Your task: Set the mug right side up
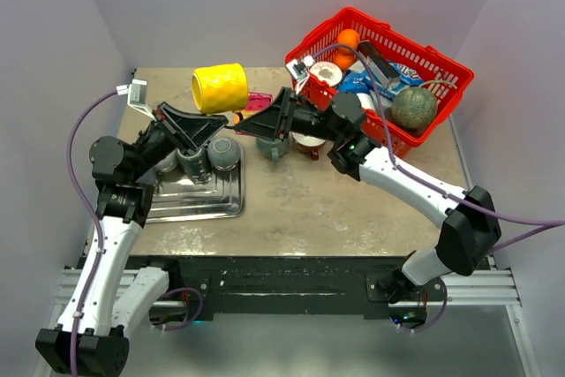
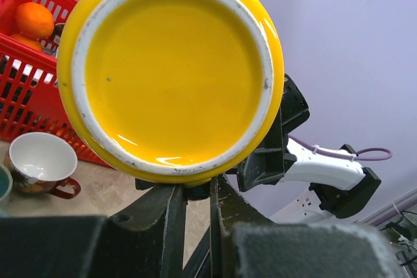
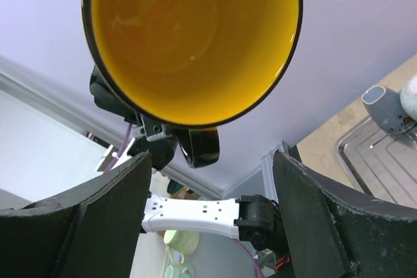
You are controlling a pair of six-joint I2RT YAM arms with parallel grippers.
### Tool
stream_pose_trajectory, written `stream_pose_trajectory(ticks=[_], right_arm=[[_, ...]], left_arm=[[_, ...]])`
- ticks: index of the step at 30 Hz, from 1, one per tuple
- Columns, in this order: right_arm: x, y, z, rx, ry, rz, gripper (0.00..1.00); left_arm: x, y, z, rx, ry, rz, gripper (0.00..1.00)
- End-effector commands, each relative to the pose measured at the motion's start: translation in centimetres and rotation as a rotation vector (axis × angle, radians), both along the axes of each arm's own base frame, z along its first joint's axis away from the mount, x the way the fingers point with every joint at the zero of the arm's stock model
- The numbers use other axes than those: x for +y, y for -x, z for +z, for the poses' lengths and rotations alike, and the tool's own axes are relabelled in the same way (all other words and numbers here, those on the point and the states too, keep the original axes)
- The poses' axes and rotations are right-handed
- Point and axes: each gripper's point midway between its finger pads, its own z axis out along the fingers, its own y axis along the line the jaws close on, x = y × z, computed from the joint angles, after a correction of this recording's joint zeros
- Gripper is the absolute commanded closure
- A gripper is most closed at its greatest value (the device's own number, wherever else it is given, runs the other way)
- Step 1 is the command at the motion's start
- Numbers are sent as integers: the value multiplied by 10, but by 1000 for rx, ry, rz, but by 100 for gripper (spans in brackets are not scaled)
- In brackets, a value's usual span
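Note:
The yellow mug [image 1: 220, 87] is held in the air above the table's back left, lying on its side. In the left wrist view its flat white-ringed base [image 2: 176, 69] faces the camera. In the right wrist view its open mouth [image 3: 192, 37] faces the camera, with the dark handle [image 3: 202, 148] hanging below. My left gripper [image 1: 222, 126] [image 2: 194, 188] is shut on the mug's handle from the left. My right gripper [image 1: 254, 124] [image 3: 208, 206] is open and empty. It points at the mug's handle from the right, just short of it.
A red basket [image 1: 446, 61] with an orange, a melon and packets stands at the back right. A metal tray [image 1: 199, 199] with grey objects [image 1: 223, 153] lies under the left arm. A white cup with a red handle [image 2: 42, 164] and a small teal cup [image 1: 274, 148] stand mid-table.

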Motion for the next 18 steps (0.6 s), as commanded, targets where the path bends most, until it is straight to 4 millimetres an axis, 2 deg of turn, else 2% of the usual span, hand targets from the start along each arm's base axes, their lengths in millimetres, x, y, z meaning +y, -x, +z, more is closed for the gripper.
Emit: stream_pose_trajectory(ticks=[1, 5, 7, 12, 13, 16, 18], right_arm=[[-7, 7, 46, -101, -99, -33, 22], [-5, 2, 49, -95, -102, -77, 29], [-2, 0, 47, -88, -92, -88, 38], [6, 8, 50, -82, -114, -66, 54], [7, 7, 49, -77, -114, -69, 60], [10, 10, 47, -72, -113, -63, 69], [10, 11, 48, -74, -115, -58, 84]], left_arm=[[-2, 24, 30, -163, 24, -37, 100], [-3, 21, 21, -145, 11, -38, 100], [-3, 21, 18, -139, 12, -39, 100], [-3, 21, 14, -130, 15, -35, 100], [-3, 21, 13, -130, 14, -36, 100], [-3, 20, 6, -113, 9, -36, 100], [-3, 19, 2, -100, 5, -35, 100]])
